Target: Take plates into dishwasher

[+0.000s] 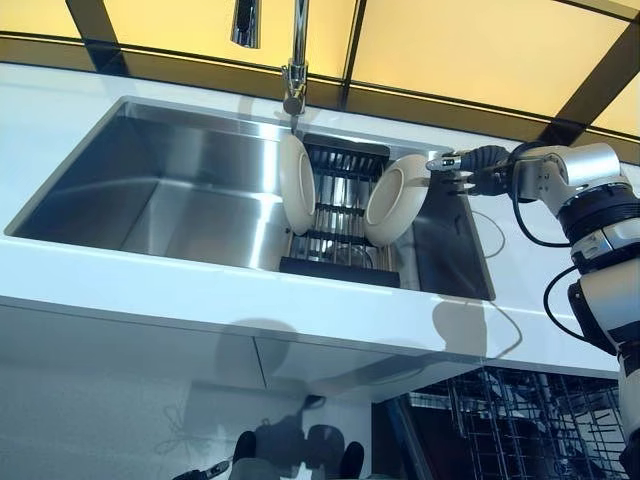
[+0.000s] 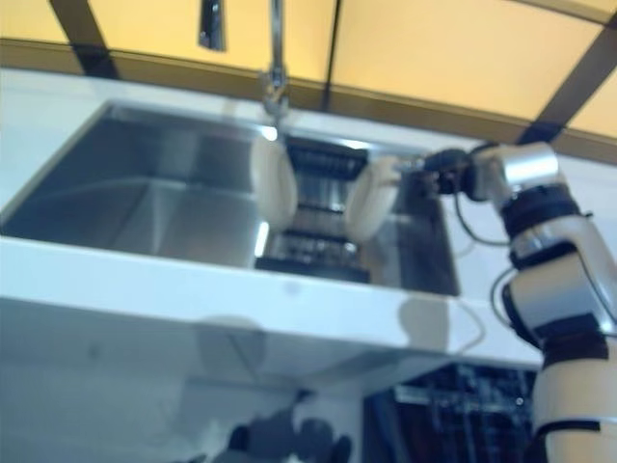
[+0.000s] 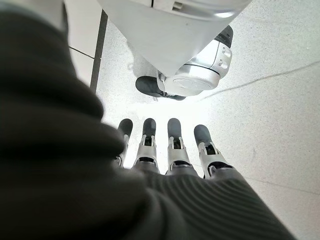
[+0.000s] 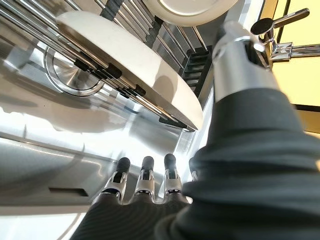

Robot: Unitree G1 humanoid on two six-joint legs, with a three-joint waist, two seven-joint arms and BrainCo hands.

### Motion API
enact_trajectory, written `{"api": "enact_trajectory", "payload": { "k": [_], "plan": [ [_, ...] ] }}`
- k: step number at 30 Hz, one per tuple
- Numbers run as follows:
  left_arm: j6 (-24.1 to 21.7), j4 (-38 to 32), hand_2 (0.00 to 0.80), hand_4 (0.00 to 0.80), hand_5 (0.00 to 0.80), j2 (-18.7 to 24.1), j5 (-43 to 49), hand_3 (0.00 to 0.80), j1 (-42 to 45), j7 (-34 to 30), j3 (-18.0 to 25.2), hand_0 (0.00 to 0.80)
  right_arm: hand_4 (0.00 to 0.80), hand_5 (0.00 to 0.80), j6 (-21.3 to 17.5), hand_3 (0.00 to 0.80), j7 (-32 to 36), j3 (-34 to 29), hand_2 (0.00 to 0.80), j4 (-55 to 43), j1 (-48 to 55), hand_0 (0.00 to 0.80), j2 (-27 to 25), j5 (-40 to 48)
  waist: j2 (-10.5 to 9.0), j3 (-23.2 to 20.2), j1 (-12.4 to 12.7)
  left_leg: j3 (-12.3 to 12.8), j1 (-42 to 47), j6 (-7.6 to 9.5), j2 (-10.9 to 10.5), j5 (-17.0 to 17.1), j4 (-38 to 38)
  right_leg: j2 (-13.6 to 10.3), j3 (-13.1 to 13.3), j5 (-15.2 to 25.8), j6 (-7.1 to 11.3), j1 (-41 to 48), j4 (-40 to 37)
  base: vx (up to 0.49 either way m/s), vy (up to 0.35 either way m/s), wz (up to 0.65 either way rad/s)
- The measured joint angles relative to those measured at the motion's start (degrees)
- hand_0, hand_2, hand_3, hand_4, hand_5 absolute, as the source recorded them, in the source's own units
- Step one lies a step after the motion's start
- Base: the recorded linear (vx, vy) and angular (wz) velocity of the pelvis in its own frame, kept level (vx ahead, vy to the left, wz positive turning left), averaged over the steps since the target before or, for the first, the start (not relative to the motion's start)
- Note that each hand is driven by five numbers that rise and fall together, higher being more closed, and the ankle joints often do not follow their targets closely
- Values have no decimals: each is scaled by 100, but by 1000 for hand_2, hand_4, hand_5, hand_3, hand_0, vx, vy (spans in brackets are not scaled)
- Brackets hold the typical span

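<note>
While the left hand shows almost only in its own wrist view, it hangs low over a pale speckled floor with its fingers straight and relaxed, holding nothing.

Up on the white countertop, a stainless steel sink takes up the left and middle of the head views; its large left basin holds nothing visible. A chrome faucet rises from the back rim. Toward the right end of the sink sits a black dish rack with metal bars, and two cream plates stand on edge in it. The left plate stands nearly upright just below the faucet. The right plate tilts, its top leaning toward the right. A drain ring is visible on the sink floor beneath the rack's bars.

Just right of the tilted plate, the right hand reaches in over the sink's right edge, close to the plate's upper rim. In its wrist view the fingers point straight out, spread loosely and gripping nothing, with the plate's rim beyond their tips; whether any finger touches the plate cannot be told.

Below the counter on the right, an open dishwasher rack of wire shows; what it holds cannot be made out.
</note>
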Motion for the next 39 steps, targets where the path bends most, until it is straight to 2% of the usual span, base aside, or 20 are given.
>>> {"api": "enact_trajectory", "payload": {
  "k": [22,39],
  "plan": [
    [-2,-31,0,0,0,3,-146,0,-17,7,-56,0,0,0,-1,0,87,0,0,-31,326,0,197,-110,-98,159,59,-17,-43,0,0,0,7,0,-12,0,0,-31,1,0,0,0],
    [-10,-38,0,0,0,11,-341,0,-97,34,-56,0,0,0,-14,0,-122,-58,0,-249,388,0,314,-105,-132,335,148,-80,-102,-2,-6,2,15,-3,-46,0,0,-71,2,0,0,0]
  ]
}}
